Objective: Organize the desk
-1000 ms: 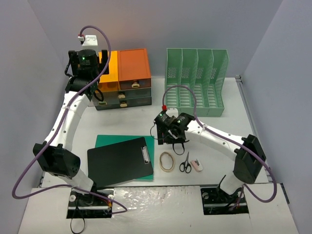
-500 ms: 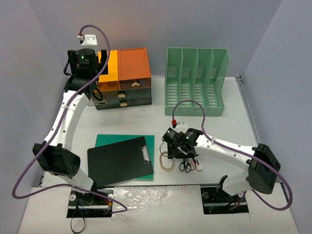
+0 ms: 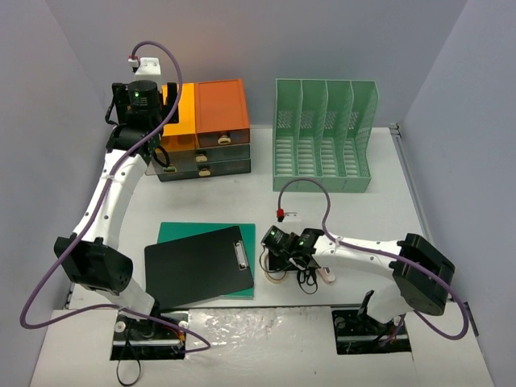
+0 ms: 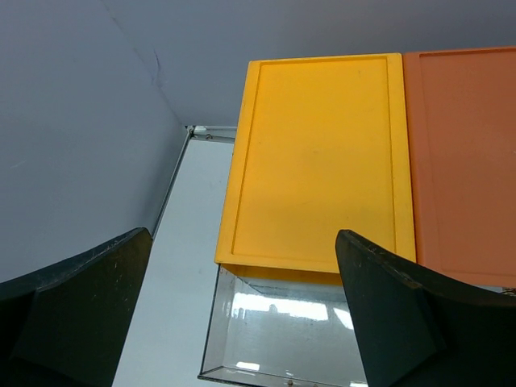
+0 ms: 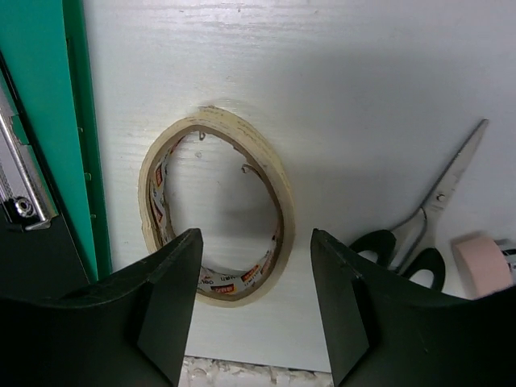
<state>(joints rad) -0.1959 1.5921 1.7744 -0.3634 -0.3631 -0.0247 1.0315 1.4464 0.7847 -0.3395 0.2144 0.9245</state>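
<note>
The white desk (image 3: 387,218) holds a beige tape roll (image 3: 276,272) lying flat near its front edge. My right gripper (image 3: 287,256) hangs low over the roll, jaws open. In the right wrist view the roll's (image 5: 284,211) right wall lies between the fingers of this gripper (image 5: 254,235); I cannot tell whether they touch it. Black-handled scissors (image 3: 306,276) and a pink eraser (image 3: 326,276) lie just right of the roll. My left gripper (image 4: 242,235) is open and empty at the back left, above a clear pulled-out drawer (image 4: 282,330) under the yellow lid (image 4: 318,161).
A black clipboard (image 3: 199,266) rests on a green folder (image 3: 173,234) left of the tape. The orange-topped drawer unit (image 3: 222,113) stands at the back, with a green slotted file rack (image 3: 324,137) to its right. Grey-lilac walls enclose the desk.
My right arm has swung toward the front edge and come down over the tape roll, its jaws a little narrower. The left arm has not moved.
</note>
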